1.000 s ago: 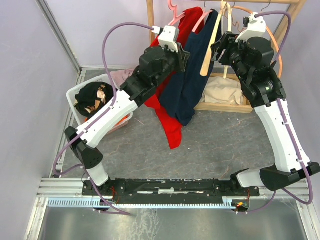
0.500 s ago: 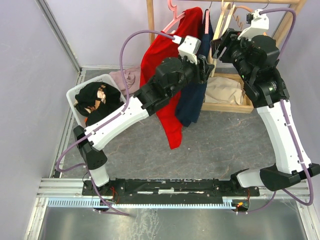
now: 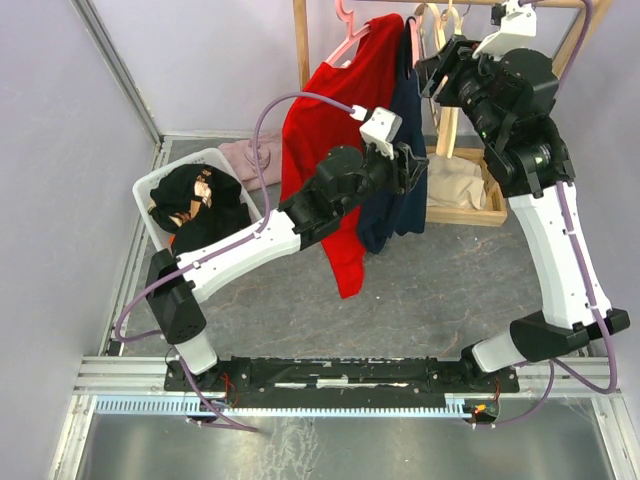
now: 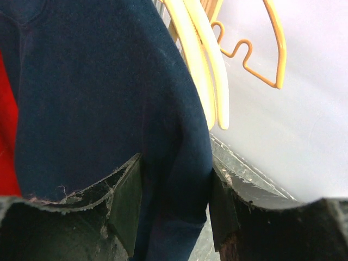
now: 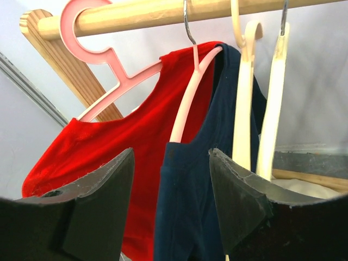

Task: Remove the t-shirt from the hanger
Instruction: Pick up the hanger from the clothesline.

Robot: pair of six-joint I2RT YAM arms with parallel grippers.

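On my far left sits the white basket [image 3: 150,186] with dark clothes [image 3: 190,205] piled in it. Next comes a red t-shirt [image 3: 330,120] hanging from the wooden rail [image 5: 163,12]. Just right of it hangs the navy t-shirt [image 3: 392,215], on its pink hanger [image 5: 187,103], whose metal hook is over the rail. My left gripper [image 4: 173,212] is reaching into that shirt's right edge. Its jaws are partly apart, with a fold of navy cloth hanging loose in the gap. As far as I can see, it is not pinched. Two bare cream hangers [image 5: 243,109] hang just right of the navy shirt. My right gripper [image 3: 437,68] is up near the rail, facing the hangers, jaws wide and holding nothing. A beige cloth [image 3: 445,185] lies on the rack's base below.
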